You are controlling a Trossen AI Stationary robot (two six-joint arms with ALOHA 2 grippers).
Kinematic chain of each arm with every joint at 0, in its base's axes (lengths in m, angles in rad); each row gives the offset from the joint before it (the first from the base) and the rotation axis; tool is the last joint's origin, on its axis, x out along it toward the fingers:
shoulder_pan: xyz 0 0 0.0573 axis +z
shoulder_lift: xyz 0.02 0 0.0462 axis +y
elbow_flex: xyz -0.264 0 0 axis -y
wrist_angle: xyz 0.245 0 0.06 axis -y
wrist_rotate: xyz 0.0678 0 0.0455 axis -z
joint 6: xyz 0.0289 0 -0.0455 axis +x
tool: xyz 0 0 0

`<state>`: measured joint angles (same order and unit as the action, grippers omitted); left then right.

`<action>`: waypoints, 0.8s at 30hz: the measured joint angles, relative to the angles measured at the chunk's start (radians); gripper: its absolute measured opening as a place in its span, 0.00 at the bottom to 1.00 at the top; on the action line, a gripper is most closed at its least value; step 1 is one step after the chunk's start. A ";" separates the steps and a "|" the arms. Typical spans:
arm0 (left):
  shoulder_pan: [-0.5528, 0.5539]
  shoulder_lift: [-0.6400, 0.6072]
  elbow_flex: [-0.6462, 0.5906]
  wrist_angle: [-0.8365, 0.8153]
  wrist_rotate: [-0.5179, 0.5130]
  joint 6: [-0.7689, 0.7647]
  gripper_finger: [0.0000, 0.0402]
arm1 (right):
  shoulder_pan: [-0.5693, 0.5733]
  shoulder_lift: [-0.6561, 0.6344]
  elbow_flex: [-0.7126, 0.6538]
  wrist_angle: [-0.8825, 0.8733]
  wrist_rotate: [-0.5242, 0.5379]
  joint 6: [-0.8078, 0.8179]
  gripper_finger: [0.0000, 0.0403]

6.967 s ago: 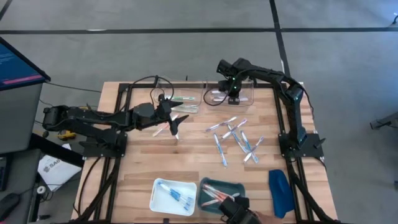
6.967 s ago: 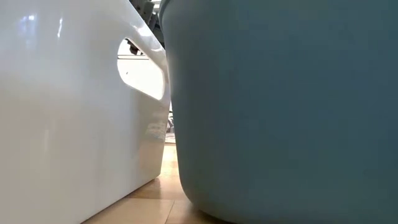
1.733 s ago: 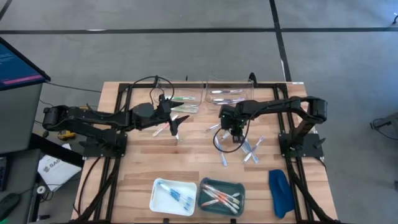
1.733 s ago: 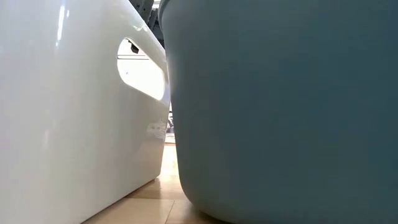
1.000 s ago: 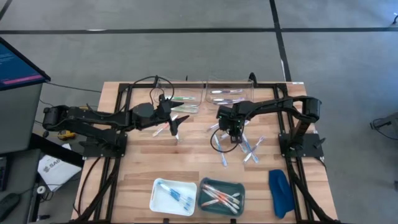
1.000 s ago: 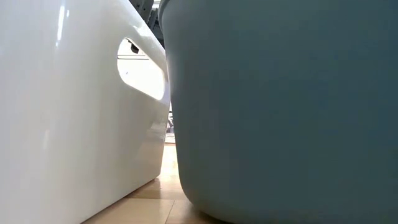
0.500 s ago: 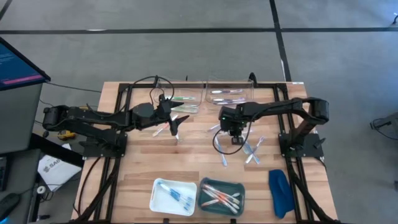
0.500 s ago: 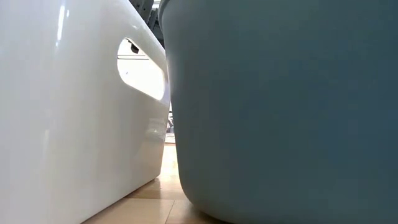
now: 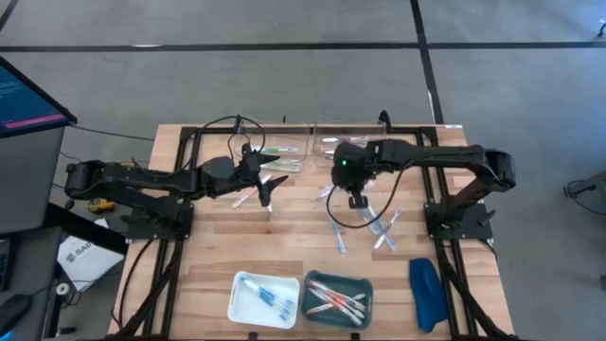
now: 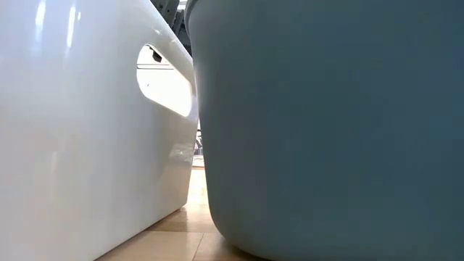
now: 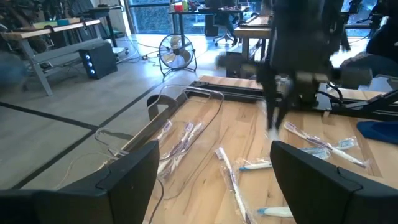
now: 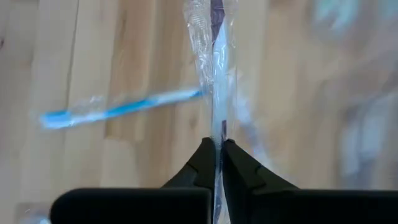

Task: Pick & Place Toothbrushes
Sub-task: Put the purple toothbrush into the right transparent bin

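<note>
We're looking down on a grey concrete floor (image 9: 237,85) crossed by dark seam lines (image 9: 425,57), with a lit monitor (image 9: 28,95) off at the left edge. The wooden counter (image 9: 199,270) is butcher-block planks. Out past it there's a big workshop room: a floor fan (image 11: 178,52), a grey workbench (image 11: 56,31) with a small computer tower (image 11: 97,61) under it, more desks and chairs by the bright windows (image 11: 158,11) at the back. Plenty of daylight coming in there.
</note>
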<state>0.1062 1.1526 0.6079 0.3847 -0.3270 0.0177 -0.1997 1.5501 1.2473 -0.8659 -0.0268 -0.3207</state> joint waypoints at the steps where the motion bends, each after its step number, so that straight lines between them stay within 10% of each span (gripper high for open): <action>1: 0.000 0.000 0.000 0.000 0.000 0.000 0.75 | -0.007 0.000 0.035 -0.009 0.018 -0.023 0.01; 9: 0.000 0.000 0.000 -0.001 0.004 0.000 0.75 | -0.130 0.028 0.237 -0.011 0.062 -0.225 0.00; 24: 0.000 0.000 0.000 0.000 0.024 -0.001 0.75 | -0.467 0.140 0.201 0.018 -0.033 -0.276 0.00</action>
<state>0.1062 1.1526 0.6079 0.3847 -0.3025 0.0166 -0.6668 1.6898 1.4481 -0.8483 -0.0593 -0.5965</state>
